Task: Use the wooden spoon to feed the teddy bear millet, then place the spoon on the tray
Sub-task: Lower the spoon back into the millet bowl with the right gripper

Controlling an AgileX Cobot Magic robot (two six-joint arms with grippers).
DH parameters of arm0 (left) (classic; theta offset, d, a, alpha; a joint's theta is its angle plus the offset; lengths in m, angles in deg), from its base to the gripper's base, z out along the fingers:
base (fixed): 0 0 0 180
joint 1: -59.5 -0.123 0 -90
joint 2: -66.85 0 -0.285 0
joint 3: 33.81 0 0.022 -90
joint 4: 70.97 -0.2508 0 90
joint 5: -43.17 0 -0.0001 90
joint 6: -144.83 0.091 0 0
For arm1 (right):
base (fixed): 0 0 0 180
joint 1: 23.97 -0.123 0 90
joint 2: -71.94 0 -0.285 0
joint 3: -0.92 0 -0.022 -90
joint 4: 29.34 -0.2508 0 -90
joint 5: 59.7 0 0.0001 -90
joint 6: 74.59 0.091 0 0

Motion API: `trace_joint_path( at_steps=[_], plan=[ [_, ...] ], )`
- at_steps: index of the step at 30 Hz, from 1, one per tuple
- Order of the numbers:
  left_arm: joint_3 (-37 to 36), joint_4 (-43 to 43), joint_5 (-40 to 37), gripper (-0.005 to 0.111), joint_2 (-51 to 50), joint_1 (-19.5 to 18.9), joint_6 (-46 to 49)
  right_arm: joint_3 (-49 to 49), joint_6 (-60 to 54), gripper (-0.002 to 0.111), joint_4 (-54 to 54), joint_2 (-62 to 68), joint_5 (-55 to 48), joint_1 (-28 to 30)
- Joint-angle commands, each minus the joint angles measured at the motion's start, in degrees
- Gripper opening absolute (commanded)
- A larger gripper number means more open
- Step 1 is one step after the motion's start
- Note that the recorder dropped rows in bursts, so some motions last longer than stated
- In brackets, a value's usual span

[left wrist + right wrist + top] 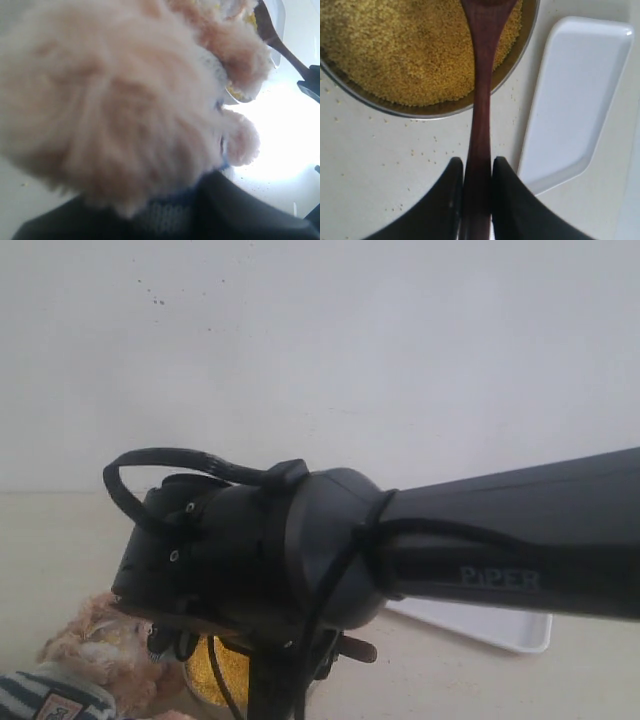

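Observation:
In the right wrist view my right gripper (477,162) is shut on the thin handle of the dark wooden spoon (482,75). The spoon's oval end reaches over the yellow millet (405,45) heaped in the metal bowl (420,111). The white tray (580,100) lies flat beside the bowl. The fluffy teddy bear (115,100) fills the left wrist view, and my left gripper (170,212) is shut on its striped shirt. In the exterior view the teddy bear (90,650) sits at the lower left beside the bowl (215,670), with the tray (480,625) further right.
My right arm (480,540) crosses the exterior view from the right and hides most of the table. Loose grains (425,152) are scattered on the pale tabletop near the bowl. A plain white wall stands behind.

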Motion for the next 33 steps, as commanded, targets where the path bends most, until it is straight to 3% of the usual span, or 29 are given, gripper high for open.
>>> trace_joint_path(
  at_steps=[1,13,23,28,33],
  plan=[
    [-0.19,1.11,-0.85,0.004,0.5,-0.16,0.15,0.62,-0.64,0.008,2.05,0.25,0.03,-0.66],
    [-0.19,1.11,-0.85,0.004,0.5,-0.16,0.15,3.27,1.56,0.008,2.76,-1.57,0.03,-0.13],
    [-0.19,1.11,-0.85,0.004,0.5,-0.16,0.15,3.27,-0.64,0.008,-17.8,-6.87,0.03,5.07],
    [-0.19,1.11,-0.85,0.004,0.5,-0.16,0.15,3.27,-2.08,0.008,-20.27,-7.23,0.03,8.09],
    [-0.19,1.11,-0.85,0.004,0.5,-0.16,0.15,3.27,-5.0,0.008,-30.15,-7.76,0.03,8.63]
  ],
)
